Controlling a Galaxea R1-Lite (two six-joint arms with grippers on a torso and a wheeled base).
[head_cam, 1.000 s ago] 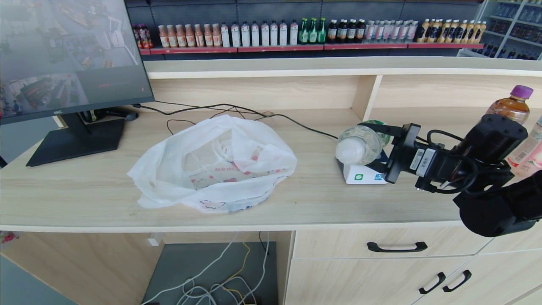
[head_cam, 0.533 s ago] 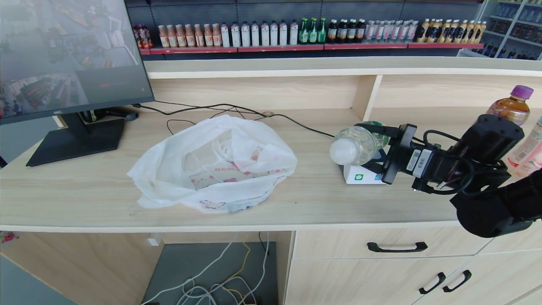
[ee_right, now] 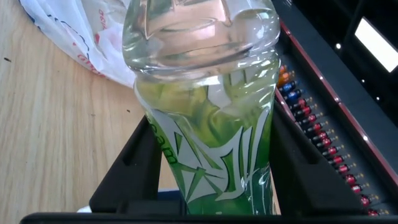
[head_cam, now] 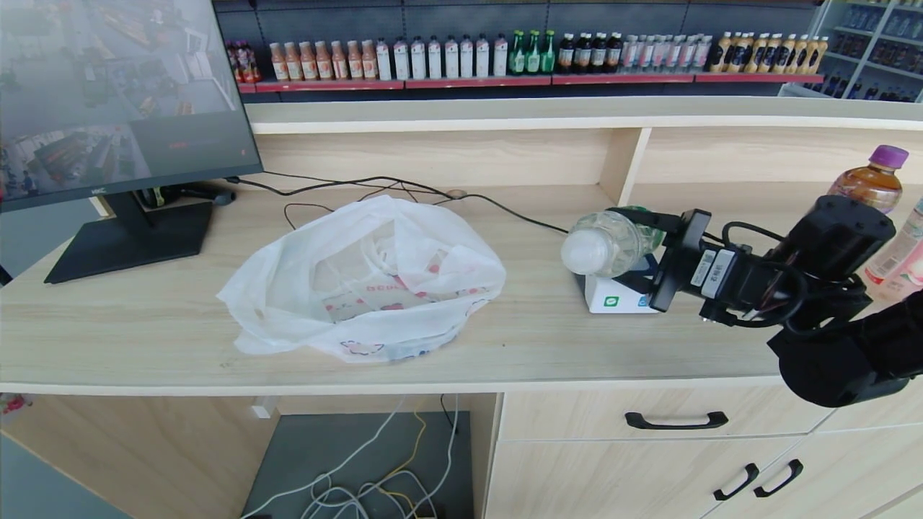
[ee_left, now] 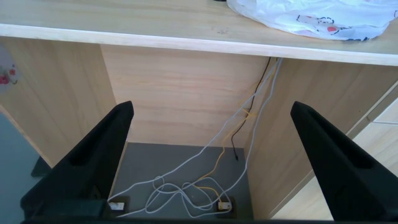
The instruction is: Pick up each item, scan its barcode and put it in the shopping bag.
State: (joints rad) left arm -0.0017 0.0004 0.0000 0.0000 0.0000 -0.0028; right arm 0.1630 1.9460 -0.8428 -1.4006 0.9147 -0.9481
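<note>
Right jaws are clamped on the bottle (head_cam: 604,245), held level just above the white box (head_cam: 613,298), its long axis and free end pointed toward the shopping bag (head_cam: 360,288), which is spread open on the surface (head_cam: 144,324) well apart on the robot's left.

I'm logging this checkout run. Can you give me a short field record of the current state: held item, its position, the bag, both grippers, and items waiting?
held item: clear bottle with green label, lying sideways
held by: right gripper, shut on it
position: over the white scanner box on the counter
shopping bag: open, to the robot's left of the bottle
left gripper: open, empty, below the counter edge
waiting: amber bottle, pink bottle, counter's right end
</note>
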